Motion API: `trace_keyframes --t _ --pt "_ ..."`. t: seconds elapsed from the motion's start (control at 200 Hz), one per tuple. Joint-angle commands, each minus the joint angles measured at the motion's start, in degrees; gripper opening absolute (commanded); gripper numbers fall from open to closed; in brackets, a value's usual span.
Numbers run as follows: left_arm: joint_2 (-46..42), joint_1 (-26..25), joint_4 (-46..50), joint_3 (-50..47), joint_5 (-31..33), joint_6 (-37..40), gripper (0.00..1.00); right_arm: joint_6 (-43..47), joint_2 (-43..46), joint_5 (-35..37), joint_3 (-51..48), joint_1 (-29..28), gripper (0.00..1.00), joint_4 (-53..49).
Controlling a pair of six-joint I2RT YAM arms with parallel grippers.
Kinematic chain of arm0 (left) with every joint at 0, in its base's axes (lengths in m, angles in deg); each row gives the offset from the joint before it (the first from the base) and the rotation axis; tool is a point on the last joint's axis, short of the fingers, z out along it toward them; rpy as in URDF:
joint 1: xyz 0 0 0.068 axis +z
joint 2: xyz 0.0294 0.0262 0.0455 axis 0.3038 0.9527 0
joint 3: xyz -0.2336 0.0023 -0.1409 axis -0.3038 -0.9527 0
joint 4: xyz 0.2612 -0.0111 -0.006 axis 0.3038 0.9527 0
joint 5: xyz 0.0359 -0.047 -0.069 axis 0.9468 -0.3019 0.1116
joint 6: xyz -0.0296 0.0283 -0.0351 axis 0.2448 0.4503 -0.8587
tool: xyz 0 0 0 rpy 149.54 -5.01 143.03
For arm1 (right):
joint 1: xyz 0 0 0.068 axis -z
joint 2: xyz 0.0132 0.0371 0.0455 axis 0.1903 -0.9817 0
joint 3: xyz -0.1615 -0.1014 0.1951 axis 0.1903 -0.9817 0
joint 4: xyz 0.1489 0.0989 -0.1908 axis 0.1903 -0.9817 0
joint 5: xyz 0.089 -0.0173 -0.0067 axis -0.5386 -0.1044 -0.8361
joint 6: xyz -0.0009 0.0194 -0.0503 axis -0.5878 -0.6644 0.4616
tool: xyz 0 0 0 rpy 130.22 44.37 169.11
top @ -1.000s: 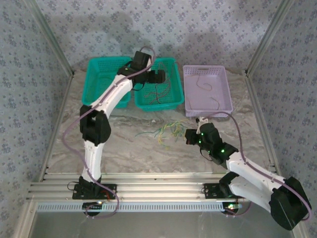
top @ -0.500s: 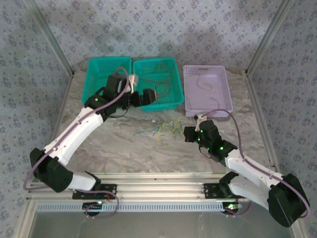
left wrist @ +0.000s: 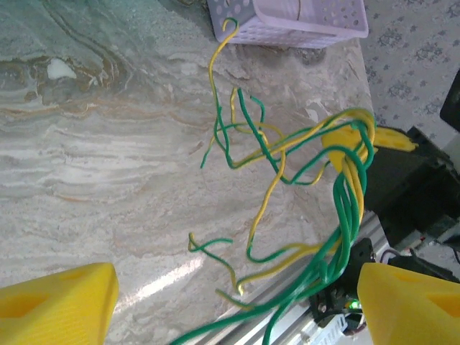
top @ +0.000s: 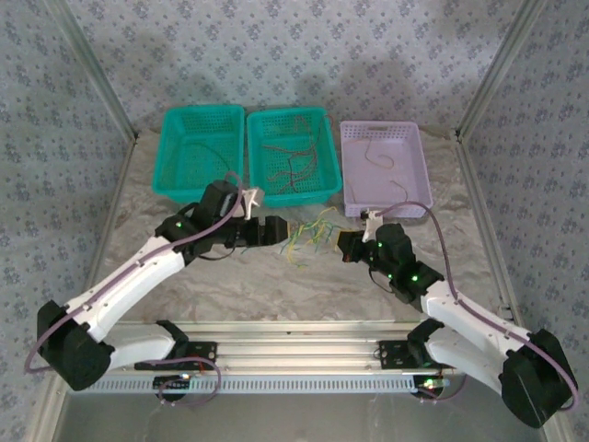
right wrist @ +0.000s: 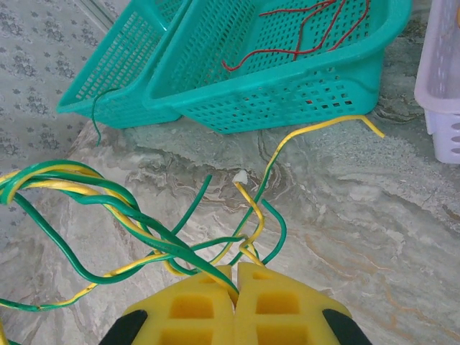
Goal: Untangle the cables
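Observation:
The tangled green and yellow cables (top: pixel 311 235) hang in a loose bunch over the marble table between the two grippers. My right gripper (right wrist: pixel 236 274) is shut on the cables (right wrist: pixel 144 215), which fan out from its yellow pads; from above the right gripper (top: pixel 343 245) sits just right of the bunch. My left gripper (top: pixel 281 230) is at the bunch's left side. In the left wrist view the left gripper (left wrist: pixel 236 284) is open wide, and green and yellow cables (left wrist: pixel 287 154) pass between its yellow fingers (left wrist: pixel 57 302) without being pinched.
At the back stand two teal baskets, the left (top: pixel 204 109) and the middle (top: pixel 287 111), which holds red and brown wires (top: pixel 285 166). Right of them a lilac tray (top: pixel 379 124) holds a thin wire (top: pixel 377 157). An aluminium rail (top: pixel 294 354) runs along the near edge.
The left arm swung from over the middle basket toward the near edge, reaching the bunch's left side. The right gripper shifted slightly back-left, still holding the cables.

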Motion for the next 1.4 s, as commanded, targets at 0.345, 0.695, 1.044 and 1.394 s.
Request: trace_keyframes --t 0.345,0.695,1.044,1.394 --pt "-10.27 2.08 -6.95 -10.58 -8.82 1.38 0.56 -0.37 1.56 -3.31 -1.08 0.86 0.00 4.43" --pt "-9.35 2.10 -13.70 -13.99 -14.53 1.21 0.60 -1.80 -0.44 -5.41 -0.93 0.90 0.00 6.48" --pt "-8.86 2.12 -15.02 -15.70 -14.73 1.26 0.43 -2.38 -0.95 -7.51 -1.08 0.82 0.00 8.20" --pt "-10.42 2.07 -15.61 -15.57 -14.47 0.68 0.00 -2.00 -2.39 -8.07 -0.70 0.69 0.00 7.30"
